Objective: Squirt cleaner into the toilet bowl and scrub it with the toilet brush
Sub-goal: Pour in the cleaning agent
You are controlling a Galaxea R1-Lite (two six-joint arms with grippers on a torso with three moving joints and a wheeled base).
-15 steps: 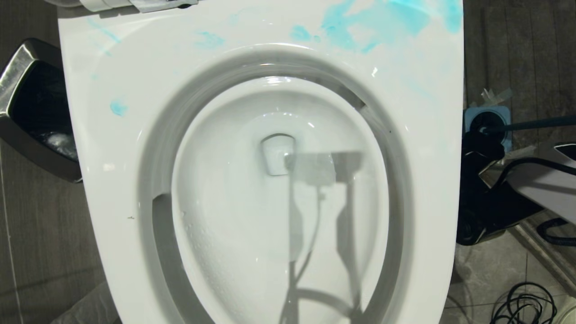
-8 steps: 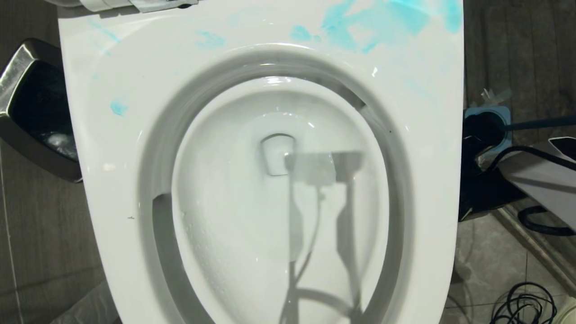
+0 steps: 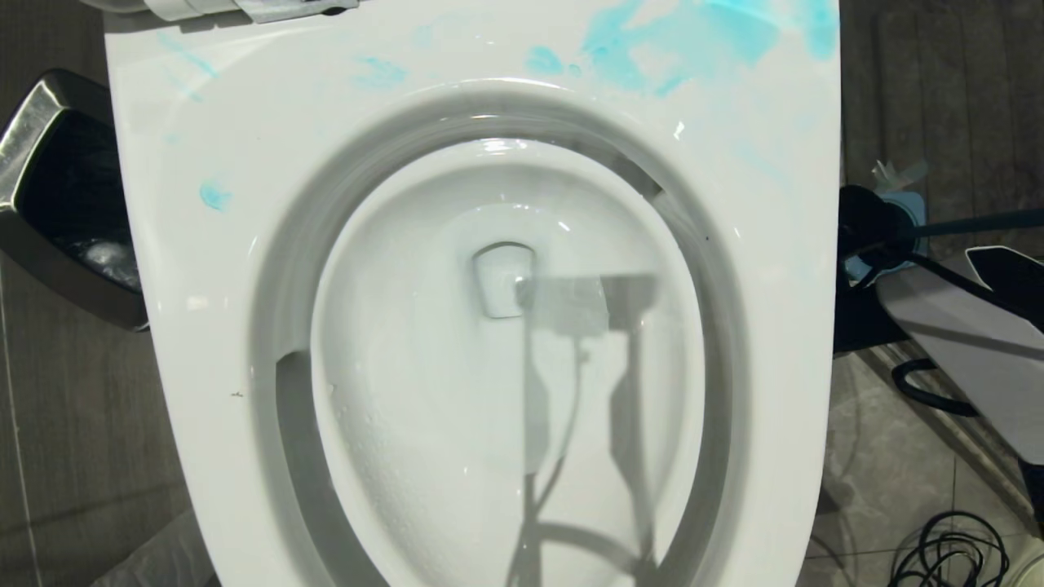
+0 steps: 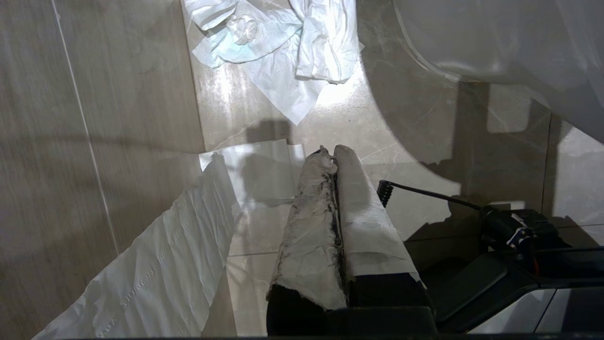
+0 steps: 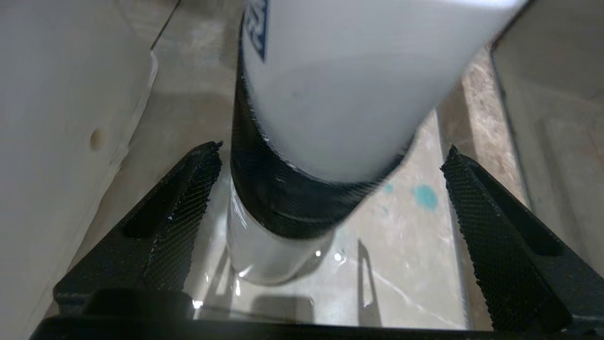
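Observation:
The white toilet bowl fills the head view. Turquoise cleaner is smeared over the far right of its rim, with small spots on the left. The toilet brush handle slants out of its light-blue stand on the floor to the right; its bristle head is hidden. In the right wrist view my right gripper is open, low beside the toilet. A white bottle with a black band stands on the floor between the fingers, touching neither. My left gripper is shut and empty, its fingers wrapped in white paper.
A chrome-rimmed bin stands left of the toilet. My right arm's white link and black cables lie on the right. A cleaner drop marks the floor. Crumpled tissue and a paper strip lie below the left gripper.
The right arm beside the toilet has swung: its dark wrist end has shrunk up towards the brush stand, and more of the white link shows. The bowl and brush have not moved.

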